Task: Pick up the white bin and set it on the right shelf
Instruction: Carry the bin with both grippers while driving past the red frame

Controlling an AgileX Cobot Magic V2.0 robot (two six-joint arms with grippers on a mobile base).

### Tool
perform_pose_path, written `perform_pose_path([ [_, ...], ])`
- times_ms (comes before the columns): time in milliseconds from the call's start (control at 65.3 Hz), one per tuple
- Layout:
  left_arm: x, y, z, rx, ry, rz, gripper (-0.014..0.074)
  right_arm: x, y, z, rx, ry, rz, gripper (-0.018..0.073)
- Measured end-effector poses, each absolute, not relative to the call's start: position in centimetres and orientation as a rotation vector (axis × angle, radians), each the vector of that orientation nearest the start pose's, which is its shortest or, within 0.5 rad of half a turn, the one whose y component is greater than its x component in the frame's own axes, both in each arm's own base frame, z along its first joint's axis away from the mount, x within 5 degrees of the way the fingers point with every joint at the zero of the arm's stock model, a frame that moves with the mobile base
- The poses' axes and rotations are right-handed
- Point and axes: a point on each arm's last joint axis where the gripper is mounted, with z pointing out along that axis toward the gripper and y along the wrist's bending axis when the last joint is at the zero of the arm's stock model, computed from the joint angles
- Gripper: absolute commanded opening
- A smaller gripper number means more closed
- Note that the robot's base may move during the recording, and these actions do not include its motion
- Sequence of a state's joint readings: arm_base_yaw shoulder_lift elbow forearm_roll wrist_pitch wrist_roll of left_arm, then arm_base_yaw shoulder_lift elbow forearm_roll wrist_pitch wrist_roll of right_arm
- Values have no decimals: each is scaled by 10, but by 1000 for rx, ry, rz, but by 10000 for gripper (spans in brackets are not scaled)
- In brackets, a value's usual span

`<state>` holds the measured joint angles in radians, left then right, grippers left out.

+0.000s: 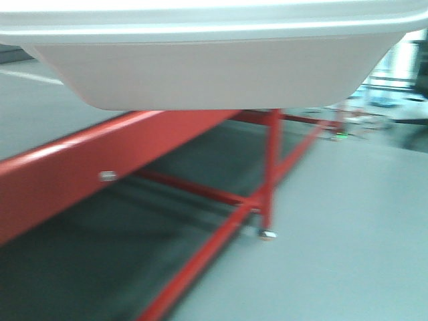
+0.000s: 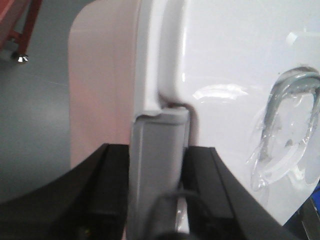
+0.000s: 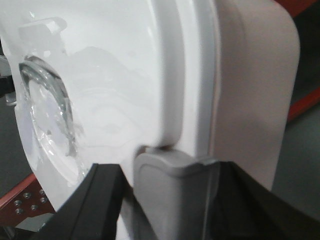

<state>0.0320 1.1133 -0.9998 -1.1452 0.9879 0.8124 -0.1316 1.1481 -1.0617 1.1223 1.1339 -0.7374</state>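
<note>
Overhead, we hold the white bin (image 1: 214,67) across the top of the front view, above the red frame (image 1: 100,157) and grey floor (image 1: 348,234). Our left tool (image 2: 161,130) and right tool (image 3: 172,165) each pinch its lid rim (image 2: 150,65) (grey pads (image 2: 157,165) pressed on the edge).

Pinkish-white rectangular plastic bin (image 1: 214,73) showing glossy white lid (image 2: 235,60); red-painted metal frame (image 1: 87,160) contrasting with plain grey floor (image 1: 361,234).

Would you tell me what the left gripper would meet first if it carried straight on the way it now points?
The white bin: on the left gripper, the grey finger rests against the lid's rim, so nothing seems to lie between them. Any push forward would likely press straight into the bin's end.
</note>
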Motion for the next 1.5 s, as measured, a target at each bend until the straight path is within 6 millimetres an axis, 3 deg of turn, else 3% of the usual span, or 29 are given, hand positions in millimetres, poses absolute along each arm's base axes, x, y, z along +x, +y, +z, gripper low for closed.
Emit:
perform_pose_path([
  [1500,212,-63,376,396,2027,-946,133,215,46,383,-353,2097,996,361],
])
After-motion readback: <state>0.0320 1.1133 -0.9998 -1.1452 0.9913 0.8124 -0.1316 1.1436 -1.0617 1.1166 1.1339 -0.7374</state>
